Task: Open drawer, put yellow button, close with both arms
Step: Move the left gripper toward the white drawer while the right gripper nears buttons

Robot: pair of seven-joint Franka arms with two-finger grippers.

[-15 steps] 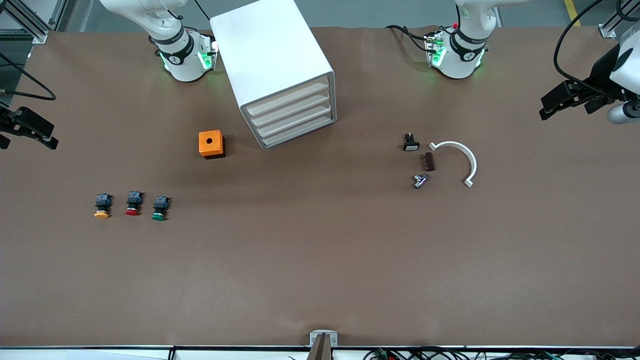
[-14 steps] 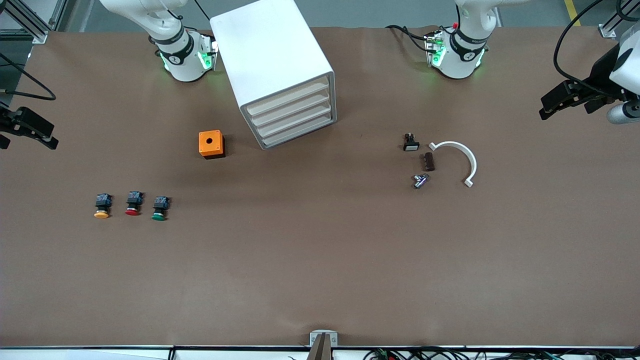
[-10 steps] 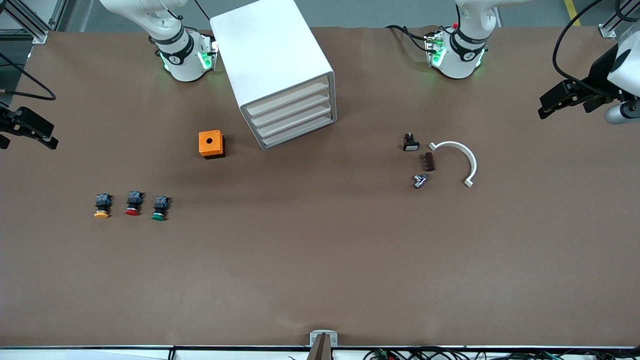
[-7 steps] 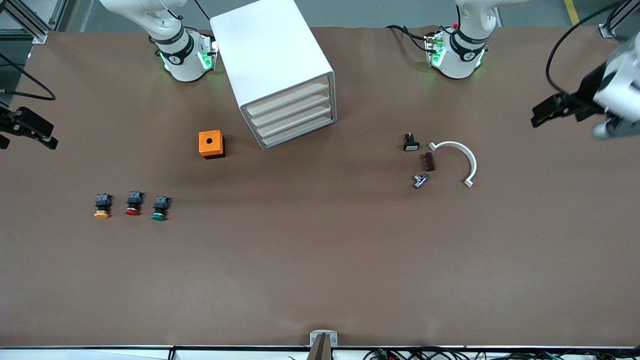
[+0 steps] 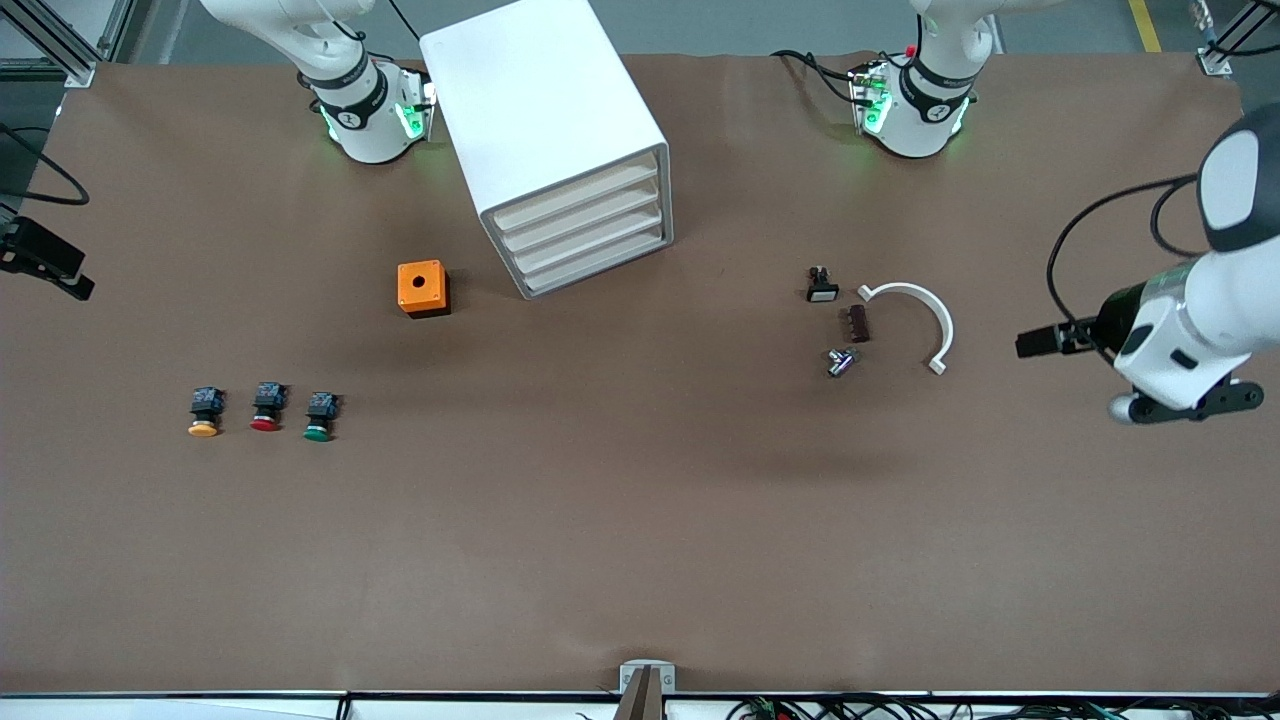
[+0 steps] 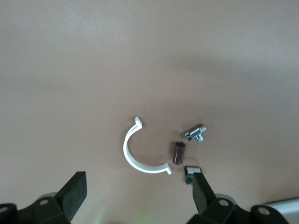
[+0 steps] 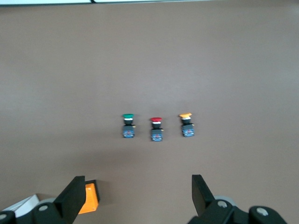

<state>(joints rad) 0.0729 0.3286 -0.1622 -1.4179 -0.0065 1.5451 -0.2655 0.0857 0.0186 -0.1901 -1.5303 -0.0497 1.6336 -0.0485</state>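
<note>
The drawer [image 5: 577, 201] is the uppermost of four in the white cabinet [image 5: 540, 110] and is shut. The yellow button [image 5: 204, 413] lies on the table toward the right arm's end, beside a red one [image 5: 266, 406] and a green one [image 5: 320, 416]. It also shows in the right wrist view [image 7: 187, 125]. My right gripper [image 5: 45, 262] [image 7: 138, 196] is open and empty, up over the table's edge at that end. My left gripper [image 5: 1042, 342] [image 6: 138, 196] is open and empty, over bare table beside a white curved clip [image 5: 925, 320].
An orange box [image 5: 423, 288] with a hole on top stands beside the cabinet. Beside the white clip [image 6: 140, 154] lie a brown piece [image 6: 179, 152], a metal bolt [image 6: 196, 134] and a small black switch [image 6: 191, 171].
The left arm has swung from the table's end edge toward the front camera and inward, bringing its gripper beside the white clip. The right gripper has shifted slightly outward. Nothing on the table moved.
</note>
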